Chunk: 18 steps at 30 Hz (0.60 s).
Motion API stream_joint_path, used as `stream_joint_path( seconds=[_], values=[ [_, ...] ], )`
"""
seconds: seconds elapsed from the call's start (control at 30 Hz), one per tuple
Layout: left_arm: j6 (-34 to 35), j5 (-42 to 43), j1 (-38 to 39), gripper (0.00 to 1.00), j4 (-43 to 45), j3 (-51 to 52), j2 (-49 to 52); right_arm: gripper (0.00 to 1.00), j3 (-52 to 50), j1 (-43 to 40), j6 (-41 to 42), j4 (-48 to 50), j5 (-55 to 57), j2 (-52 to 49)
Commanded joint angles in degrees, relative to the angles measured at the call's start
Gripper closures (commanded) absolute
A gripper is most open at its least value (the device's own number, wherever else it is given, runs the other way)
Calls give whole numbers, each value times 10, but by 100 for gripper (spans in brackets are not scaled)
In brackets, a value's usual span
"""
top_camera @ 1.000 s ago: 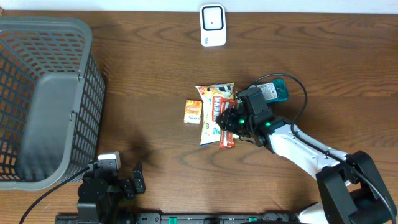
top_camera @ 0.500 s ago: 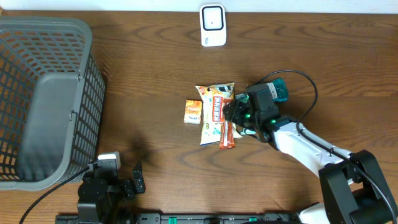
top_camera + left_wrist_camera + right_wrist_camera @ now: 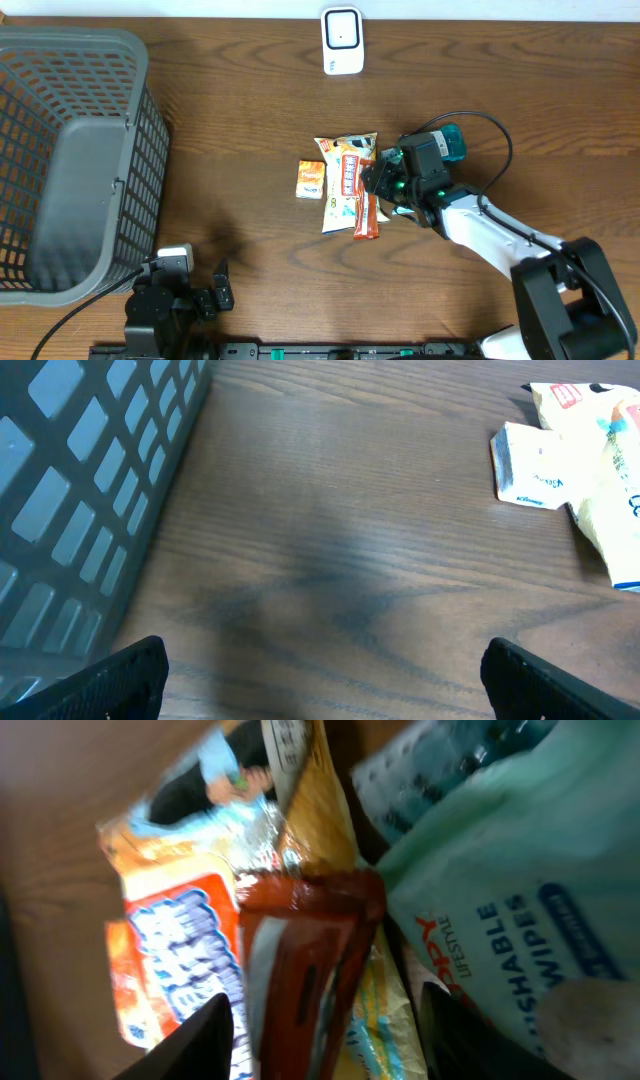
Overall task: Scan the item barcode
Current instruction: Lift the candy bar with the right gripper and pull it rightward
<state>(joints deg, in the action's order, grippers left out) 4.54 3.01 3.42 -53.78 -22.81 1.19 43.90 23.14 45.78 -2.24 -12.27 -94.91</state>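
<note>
— Where is the right gripper point(image 3: 380, 186) sitting?
— It is hovering over the snack packets point(image 3: 345, 150) piled mid-tabletop point(image 3: 240, 90), directly above the red wrapper point(image 3: 364, 225).
— And around it?
— A small orange packet point(image 3: 311, 179) is lying just left of the pile. A teal pack point(image 3: 452, 142) is resting beside the arm. The white scanner point(image 3: 342, 40) is standing at the far edge, and the grey basket point(image 3: 148, 150) is occupying the left side.

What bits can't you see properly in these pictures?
Barcodes: none readable; overhead too small, right wrist view blurred.
Red bar: its lower end runs off the right wrist view's bottom edge; whether the right gripper grips it is unclear.
Wipes pack: same view, cut off by the right edge.
</note>
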Motion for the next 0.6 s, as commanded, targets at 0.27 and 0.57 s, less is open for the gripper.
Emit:
stream_joint_path(
  seconds=[0.27, 0.57],
  values=[
    [5, -5, -2, 0, -2, 3, 2, 91, 0, 4, -4, 59, -61, -49],
    [5, -5, -2, 0, -2, 3, 2, 99, 1, -13, -13, 13, -66, 24]
  ],
)
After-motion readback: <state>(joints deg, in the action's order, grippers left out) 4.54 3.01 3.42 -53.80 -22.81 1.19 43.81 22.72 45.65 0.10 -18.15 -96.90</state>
